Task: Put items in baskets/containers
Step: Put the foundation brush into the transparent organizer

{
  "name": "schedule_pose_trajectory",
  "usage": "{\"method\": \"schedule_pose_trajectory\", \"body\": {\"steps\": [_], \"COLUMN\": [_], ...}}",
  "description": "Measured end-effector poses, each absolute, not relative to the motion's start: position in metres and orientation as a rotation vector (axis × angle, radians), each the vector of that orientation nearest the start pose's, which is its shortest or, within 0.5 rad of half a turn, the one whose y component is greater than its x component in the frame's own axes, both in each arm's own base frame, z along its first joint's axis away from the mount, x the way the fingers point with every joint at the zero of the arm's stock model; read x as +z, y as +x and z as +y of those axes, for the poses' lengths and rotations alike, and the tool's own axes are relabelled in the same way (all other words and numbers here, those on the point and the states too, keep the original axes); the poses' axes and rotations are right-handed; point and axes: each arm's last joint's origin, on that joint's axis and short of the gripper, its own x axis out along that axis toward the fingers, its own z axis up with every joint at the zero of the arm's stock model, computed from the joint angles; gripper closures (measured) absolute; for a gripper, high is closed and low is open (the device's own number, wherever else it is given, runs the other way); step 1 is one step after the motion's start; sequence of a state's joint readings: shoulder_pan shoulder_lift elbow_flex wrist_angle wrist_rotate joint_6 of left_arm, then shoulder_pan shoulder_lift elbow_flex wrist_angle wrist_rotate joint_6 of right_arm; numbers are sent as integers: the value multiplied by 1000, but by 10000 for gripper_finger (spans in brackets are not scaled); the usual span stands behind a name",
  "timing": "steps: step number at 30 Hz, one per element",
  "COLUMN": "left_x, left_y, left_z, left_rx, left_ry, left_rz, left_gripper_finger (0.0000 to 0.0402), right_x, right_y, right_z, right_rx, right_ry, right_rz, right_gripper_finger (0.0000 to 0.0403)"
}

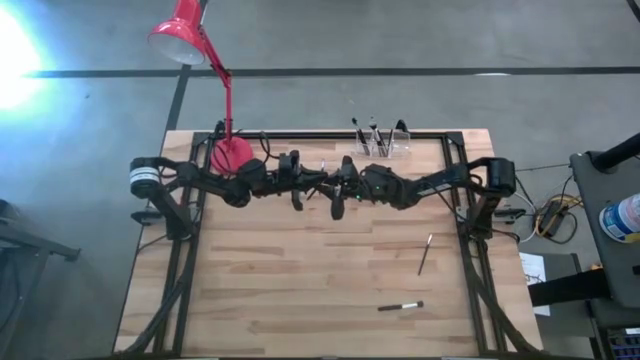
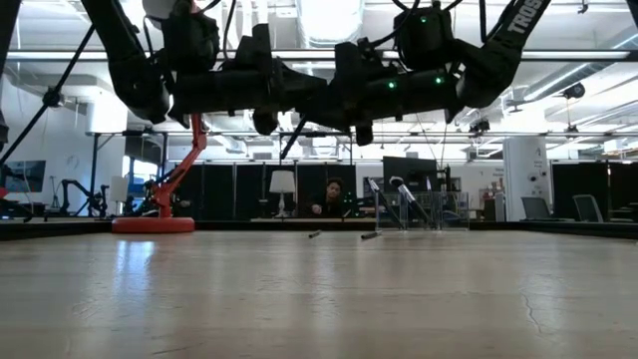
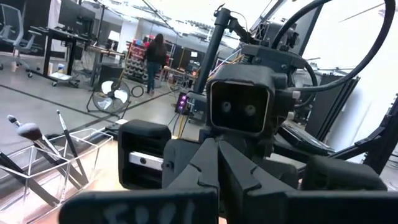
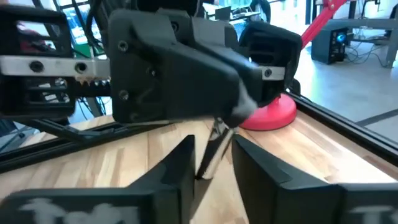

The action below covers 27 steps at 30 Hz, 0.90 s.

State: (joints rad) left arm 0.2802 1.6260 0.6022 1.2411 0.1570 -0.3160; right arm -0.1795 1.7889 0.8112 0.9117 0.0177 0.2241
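- The wooden desk (image 1: 300, 280) is crossed near its far edge by both dark arms, which meet in the middle and hide the boards beneath them.
- The red lamp (image 1: 232, 152) stands at the far left, its base partly covered by the left arm.
- The left hand (image 1: 318, 183) has its fingers together; they pinch a thin brush (image 4: 214, 146), though the overhead view barely shows it.
- The right hand (image 1: 338, 195) faces it, fingers (image 4: 180, 165) apart on either side of that brush's lower end; whether they touch it is hard to tell.
- The clear organiser (image 1: 382, 147) sits at the far edge with several brushes (image 1: 372, 133) upright in it.
- Two loose brushes lie near the right side: one (image 1: 425, 254) slanted, one (image 1: 400, 306) nearer the front.
- A person (image 3: 153, 59) stands far off in the room.
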Motion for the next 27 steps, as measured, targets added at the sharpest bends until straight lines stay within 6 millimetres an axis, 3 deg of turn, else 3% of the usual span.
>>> {"method": "schedule_pose_trajectory", "body": {"steps": [6, 15, 19, 27], "left_x": [212, 212, 207, 208], "left_y": [294, 270, 256, 241], "left_z": [80, 89, 89, 86], "left_rx": [86, 148, 171, 191], "left_ry": [-314, -298, -299, -237], "left_rz": [-219, -195, -186, -193], "left_gripper_finger": [393, 357, 363, 379], "right_x": [185, 205, 212, 219], "right_y": [351, 324, 306, 276], "right_z": [-65, -79, -103, -173], "right_rx": [-207, -382, -509, -748], "right_ry": [196, 135, 145, 204], "right_rz": [76, 256, 326, 398], "right_gripper_finger": [379, 381, 382, 383]}}
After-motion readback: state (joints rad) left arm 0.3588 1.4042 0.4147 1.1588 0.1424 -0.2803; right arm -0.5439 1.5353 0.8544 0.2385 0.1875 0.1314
